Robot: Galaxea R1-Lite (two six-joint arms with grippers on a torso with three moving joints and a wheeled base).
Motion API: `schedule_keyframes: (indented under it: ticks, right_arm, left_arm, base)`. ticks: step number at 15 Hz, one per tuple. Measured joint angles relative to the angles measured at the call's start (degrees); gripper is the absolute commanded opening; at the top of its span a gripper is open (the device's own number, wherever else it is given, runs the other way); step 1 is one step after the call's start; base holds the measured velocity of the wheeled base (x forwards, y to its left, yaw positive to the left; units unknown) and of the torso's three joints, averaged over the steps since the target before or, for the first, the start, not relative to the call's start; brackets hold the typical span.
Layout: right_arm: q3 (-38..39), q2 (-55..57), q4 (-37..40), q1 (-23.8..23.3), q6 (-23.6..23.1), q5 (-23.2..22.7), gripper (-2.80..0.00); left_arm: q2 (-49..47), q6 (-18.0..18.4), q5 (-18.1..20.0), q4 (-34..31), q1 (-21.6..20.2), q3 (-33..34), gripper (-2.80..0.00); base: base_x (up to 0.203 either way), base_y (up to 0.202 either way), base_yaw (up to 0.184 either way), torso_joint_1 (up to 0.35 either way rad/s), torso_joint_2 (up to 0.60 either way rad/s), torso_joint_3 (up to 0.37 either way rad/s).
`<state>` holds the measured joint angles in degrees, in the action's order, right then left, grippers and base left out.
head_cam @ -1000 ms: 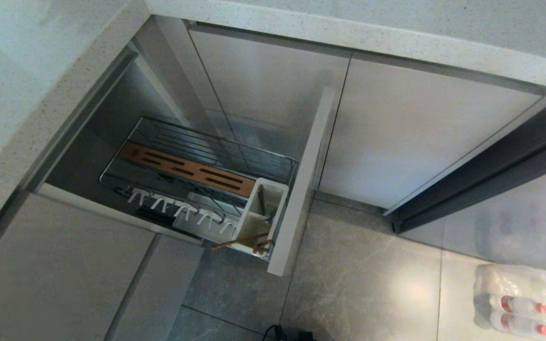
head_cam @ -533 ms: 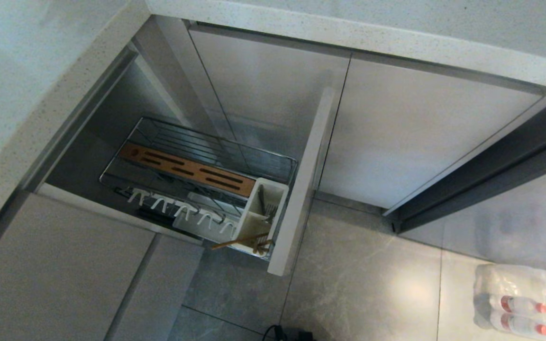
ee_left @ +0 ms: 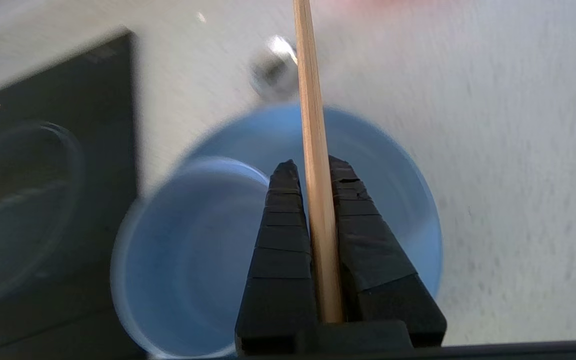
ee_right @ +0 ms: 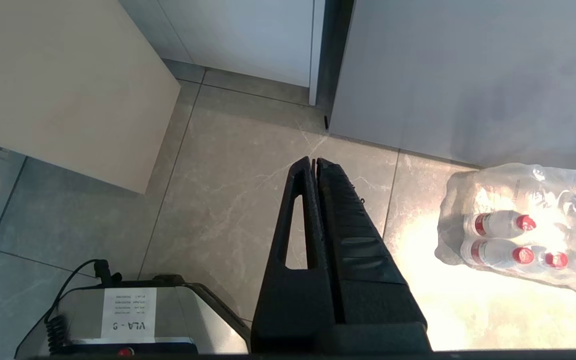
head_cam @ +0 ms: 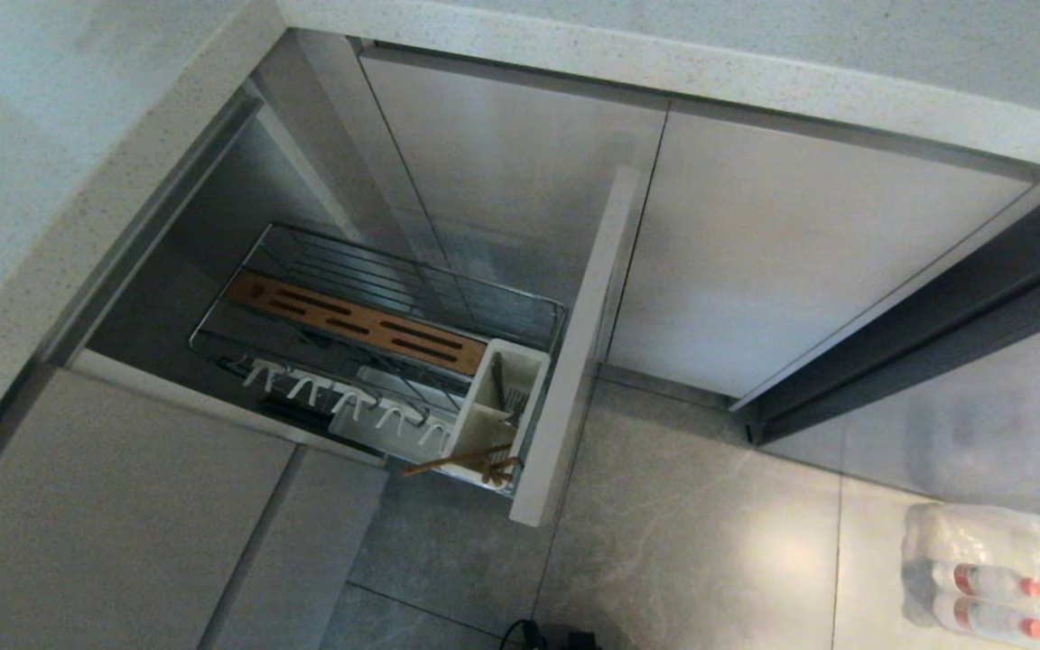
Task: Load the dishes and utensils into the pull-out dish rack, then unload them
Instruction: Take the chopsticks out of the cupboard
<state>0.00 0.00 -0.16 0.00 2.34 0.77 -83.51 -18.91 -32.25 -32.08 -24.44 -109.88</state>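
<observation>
My left gripper (ee_left: 312, 164) is shut on one light-brown wooden chopstick (ee_left: 309, 90), which runs out past the fingertips. Below it on the pale countertop stand the blue-grey bowl (ee_left: 188, 250) and, beside or under it, the light-blue plate (ee_left: 398, 200). The pull-out dish rack (head_cam: 348, 248) stands pulled out of the cabinet, with its brown wooden strip (head_cam: 357, 323), white prongs (head_cam: 339, 402) and beige front panel (head_cam: 574, 361). Its white caddy (head_cam: 475, 406) holds the silver fork (head_cam: 513, 402), and another chopstick (head_cam: 452, 463) leans out of it. My right gripper (ee_right: 314, 161) hangs shut and empty over the floor.
A black hob with a glass lid (ee_left: 18, 200) lies next to the bowl, and a small shiny metal object (ee_left: 273, 70) sits beyond the plate. On the floor are a wrapped pack of bottles (head_cam: 998, 578) and the robot's base (ee_right: 133, 320). Neither arm shows in the head view.
</observation>
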Motion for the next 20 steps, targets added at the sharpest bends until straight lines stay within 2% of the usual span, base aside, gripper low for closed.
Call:
schedule_keyframes:
  ticks: [8,12,15,20]
  right_arm:
    - [0.0,0.0,0.0,0.0,0.0,0.0,-2.8]
    - [0.0,0.0,0.0,0.0,0.01,0.0,-2.8]
    - [0.0,0.0,0.0,0.0,0.02,0.0,-2.8]
    - [0.0,0.0,0.0,0.0,0.0,0.0,-2.8]
  left_arm:
    - [-1.85,-0.41,0.4,-0.19,1.92,2.75,-2.8]
    - [-1.83,-0.46,-0.22,-0.36,2.36,3.52,-2.8]
    - [-1.56,-0.48,-2.02,-0.43,2.4,4.52,-2.8]
    - [-0.07,-0.55,-1.8,-0.52,2.44,6.31,-2.8]
  base:
    - [0.0,0.0,0.0,0.0,0.0,0.0]
    - [0.0,0.0,0.0,0.0,0.0,0.0]
    - [0.0,0.0,0.0,0.0,0.0,0.0]
    - [0.0,0.0,0.0,0.0,0.0,0.0]
